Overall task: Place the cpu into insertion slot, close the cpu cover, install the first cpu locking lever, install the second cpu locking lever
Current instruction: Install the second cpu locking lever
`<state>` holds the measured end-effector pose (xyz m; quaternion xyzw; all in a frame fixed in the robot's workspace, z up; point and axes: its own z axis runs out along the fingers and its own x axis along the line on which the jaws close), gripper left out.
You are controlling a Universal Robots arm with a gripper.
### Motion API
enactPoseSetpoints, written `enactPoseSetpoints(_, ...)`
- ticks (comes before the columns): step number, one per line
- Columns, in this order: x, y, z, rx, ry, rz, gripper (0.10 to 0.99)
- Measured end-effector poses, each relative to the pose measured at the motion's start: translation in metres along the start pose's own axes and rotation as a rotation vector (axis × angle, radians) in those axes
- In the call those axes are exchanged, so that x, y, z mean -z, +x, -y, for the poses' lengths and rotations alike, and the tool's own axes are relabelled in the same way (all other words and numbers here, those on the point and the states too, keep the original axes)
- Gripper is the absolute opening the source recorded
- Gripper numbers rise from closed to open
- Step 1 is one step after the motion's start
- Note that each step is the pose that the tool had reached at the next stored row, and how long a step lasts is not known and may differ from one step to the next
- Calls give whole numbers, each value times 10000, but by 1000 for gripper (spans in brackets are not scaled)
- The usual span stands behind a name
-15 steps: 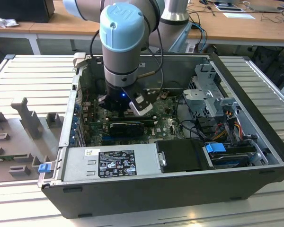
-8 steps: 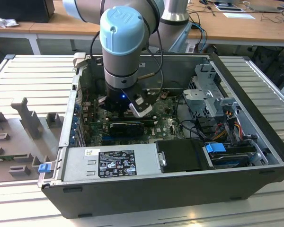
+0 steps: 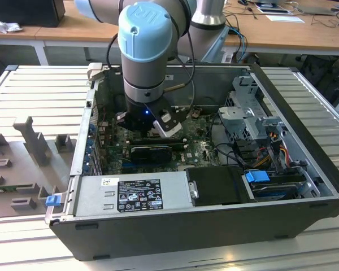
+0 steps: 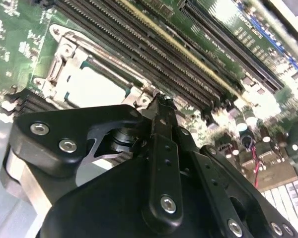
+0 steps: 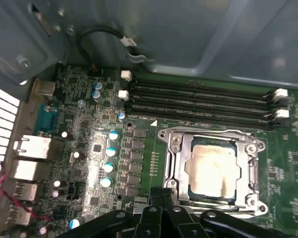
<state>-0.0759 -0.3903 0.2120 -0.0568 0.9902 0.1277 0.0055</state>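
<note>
- The cpu [image 5: 212, 168] lies flat in the insertion slot [image 5: 211, 197], its pale metal top showing square and level in the first wrist view. I count the placing step as done.
- The cpu cover [image 5: 181, 163] lies down over the chip, its dull silver frame ringing the central window. It looks closed to me, not raised.
- I judge the step in hand to be the locking levers. Thin metal runs along the frame's edges, but I cannot tell whether either lever is latched.
- My gripper [image 5: 161, 203] sits just beside the socket's near edge. In the second wrist view the gripper [image 4: 161, 106] has its fingers pressed together with nothing pinched between them, the tip close to the socket frame. I cannot tell if it touches.
- As I read it, lever work calls for a pushing contact with the joined fingertips rather than a grasp. It needs to stay low, run along the socket's edge and keep off the chip's top.
- Outward from there, four long memory slots [image 5: 203, 99] run alongside the socket, and a column of capacitors [image 5: 111, 151] stands on the green motherboard [image 5: 89, 163].
- In the exterior view the arm reaches down into the open computer case [image 3: 203, 226], with the gripper [image 3: 168, 125] low over the board.
</note>
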Motion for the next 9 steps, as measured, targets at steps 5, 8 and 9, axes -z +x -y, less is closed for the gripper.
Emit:
enactPoseSetpoints(5,143,-4,-37,1,0,0,106)
enactPoseSetpoints(8,224,-6,-59,1,-1,0,106)
enactPoseSetpoints(9,225,-6,-59,1,-4,3,106)
